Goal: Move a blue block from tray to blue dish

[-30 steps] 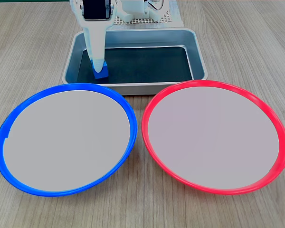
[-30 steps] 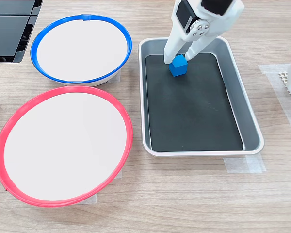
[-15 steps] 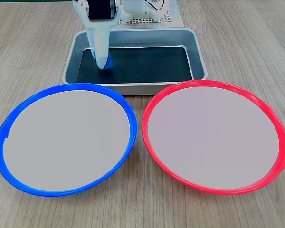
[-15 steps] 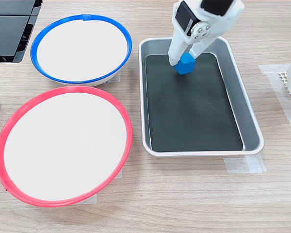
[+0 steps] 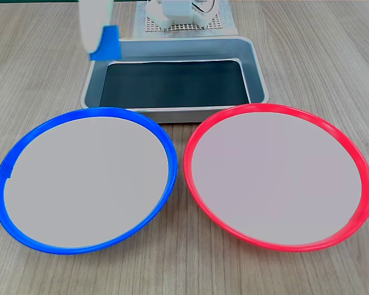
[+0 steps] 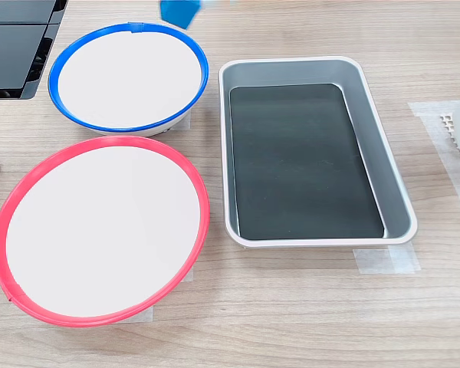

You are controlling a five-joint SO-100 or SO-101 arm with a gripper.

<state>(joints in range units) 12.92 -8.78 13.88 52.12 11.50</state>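
Note:
The blue block (image 5: 106,43) hangs in the air over the tray's far left corner in the first exterior view, held by my white gripper (image 5: 100,40), which is shut on it. Only a blurred finger (image 5: 88,23) shows above it. In the second exterior view the blue block (image 6: 179,11) sits at the top edge, just beyond the blue dish's far rim, and the gripper itself is out of frame. The grey tray (image 5: 257,74) (image 6: 392,178) has nothing on its dark bottom. The blue dish (image 5: 86,178) (image 6: 126,77) lies bare.
A red-rimmed dish (image 5: 277,175) (image 6: 100,230) lies beside the blue one. The arm's white base (image 5: 183,12) stands on a mesh mat behind the tray. A dark flat device (image 6: 15,42) lies at the second exterior view's top left.
The gripper has lifted the blue block out of the tray and carried it up and towards the blue dish's side. The tray is now bare.

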